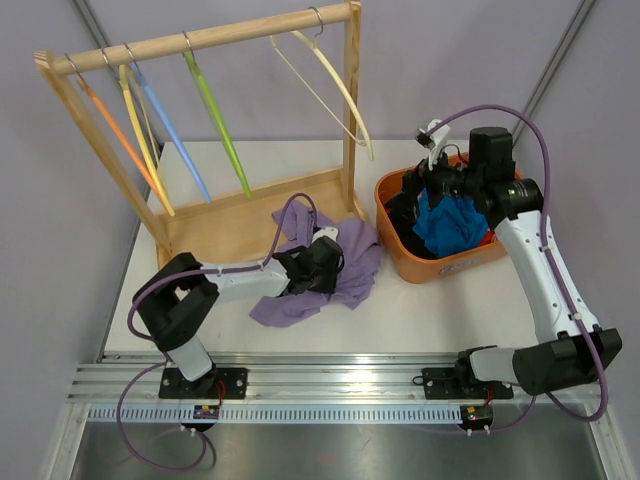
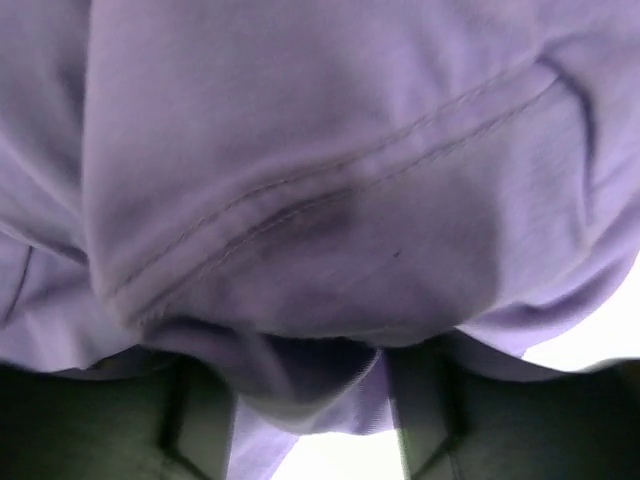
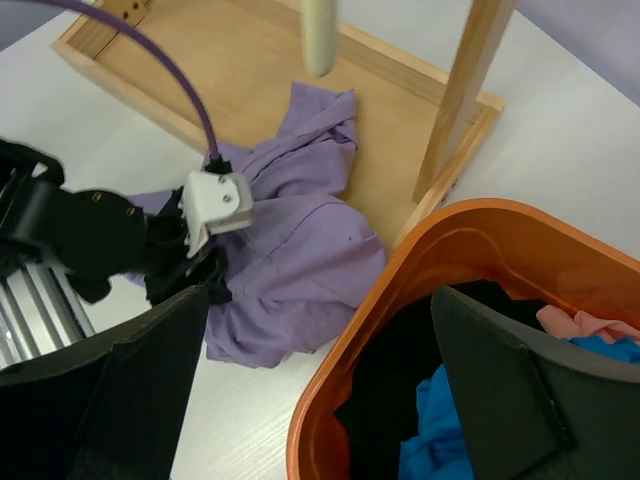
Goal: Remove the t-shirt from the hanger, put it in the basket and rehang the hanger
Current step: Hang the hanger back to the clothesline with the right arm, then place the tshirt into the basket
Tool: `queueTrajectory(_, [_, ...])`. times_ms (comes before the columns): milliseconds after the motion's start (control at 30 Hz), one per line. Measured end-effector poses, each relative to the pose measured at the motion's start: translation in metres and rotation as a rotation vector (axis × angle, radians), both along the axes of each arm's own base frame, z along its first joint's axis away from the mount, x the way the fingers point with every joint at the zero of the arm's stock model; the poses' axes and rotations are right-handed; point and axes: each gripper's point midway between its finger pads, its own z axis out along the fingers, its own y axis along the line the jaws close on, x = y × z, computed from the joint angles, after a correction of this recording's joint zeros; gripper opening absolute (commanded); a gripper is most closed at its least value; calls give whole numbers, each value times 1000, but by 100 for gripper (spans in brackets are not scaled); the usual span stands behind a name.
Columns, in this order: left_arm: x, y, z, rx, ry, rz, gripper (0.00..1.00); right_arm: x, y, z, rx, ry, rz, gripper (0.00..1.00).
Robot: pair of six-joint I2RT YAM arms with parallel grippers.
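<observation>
A fold of the purple t-shirt [image 1: 362, 250] is being clenched by the left gripper [image 1: 325, 266]. The shirt is heaped on the table [image 1: 420, 315], at 6 o'clock from the wooden rack [image 1: 200, 38]. At its 3 o'clock, the right gripper [image 1: 437, 185] is held released over the orange bin [image 1: 455, 266].

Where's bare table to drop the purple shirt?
Bare white table lies in front of the orange plastic bin, right of the crumpled purple t-shirt. Crowded: the wooden hanger rack base, partly under the shirt, and the bin, full of clothes.
</observation>
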Motion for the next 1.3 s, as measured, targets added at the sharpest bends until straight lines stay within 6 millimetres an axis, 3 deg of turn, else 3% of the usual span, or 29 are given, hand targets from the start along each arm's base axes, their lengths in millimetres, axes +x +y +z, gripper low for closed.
queueTrajectory(33, [-1, 0, -3, -8, -2, -9, 7, -8, -1, -1, -8, -9, 20, 100])
queueTrajectory(67, [-2, 0, -4, -13, -1, -6, 7, -19, 0, -3, -13, -10, 52, 99])
queueTrajectory(100, [-3, 0, -6, -22, -5, -14, 0, -27, 0, -4, -22, -24, 86, 99])
queueTrajectory(200, [-10, 5, -4, -60, -24, -26, 0, -64, 2, -18, -61, -49, 245, 99])
queueTrajectory(300, [-23, 12, 10, -94, -53, -67, 0, -105, 3, -44, -87, -39, 428, 99])
queueTrajectory(367, [-33, 11, 31, -120, -91, -115, 0, -126, 3, -61, -87, -22, 523, 99])
queueTrajectory(467, [-54, -4, 81, -208, -190, -242, 0, -154, 6, -81, -55, 18, 632, 100])
queueTrajectory(600, [-76, -14, 142, -308, -282, -370, 0, -174, 21, -84, -25, 32, 725, 99])
queueTrajectory(767, [-80, -18, 215, -387, -396, -447, 0, -175, 57, -78, -24, -29, 795, 100])
queueTrajectory(933, [-81, -22, 271, -432, -480, -499, 0, -168, 87, -62, 27, -50, 801, 100])
queueTrajectory(1100, [-80, -20, 309, -449, -558, -526, 0, -169, 112, -45, 98, -41, 839, 99])
queueTrajectory(1300, [-81, -22, 339, -477, -617, -555, 0, -172, 133, -14, 208, -29, 841, 99])
